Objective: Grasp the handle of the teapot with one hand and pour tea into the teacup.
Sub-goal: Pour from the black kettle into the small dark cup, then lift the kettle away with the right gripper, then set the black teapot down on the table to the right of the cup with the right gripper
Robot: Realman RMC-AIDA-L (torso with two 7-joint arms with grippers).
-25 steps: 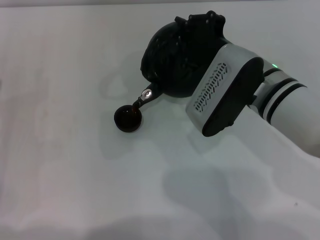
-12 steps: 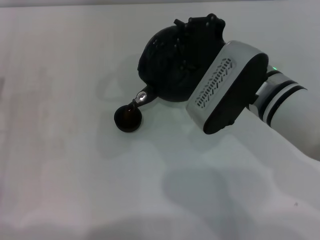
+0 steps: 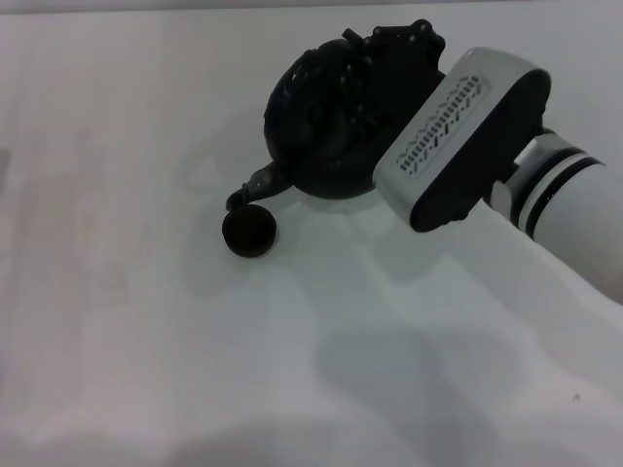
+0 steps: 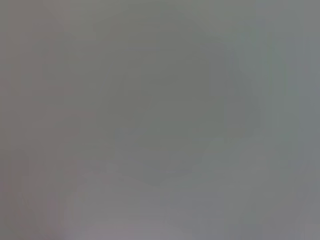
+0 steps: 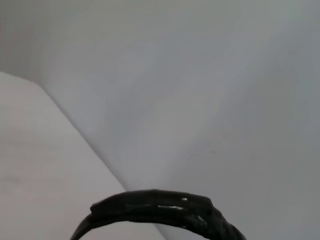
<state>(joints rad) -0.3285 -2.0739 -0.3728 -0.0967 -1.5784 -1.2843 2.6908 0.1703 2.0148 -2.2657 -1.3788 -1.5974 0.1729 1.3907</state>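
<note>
Right gripper up at the far right of the white table, buried against the teapot — fingers closed on its handle. Teapot tipped, spout angled down just above the teacup (touching or not, unclear). Black handle arching close before the right wrist camera. Left arm out of sight.

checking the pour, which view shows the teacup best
The head view: the teacup sits whole on the table just under the teapot spout. The right wrist view shows only the handle arc, no cup. The left wrist view shows nothing recognisable.
</note>
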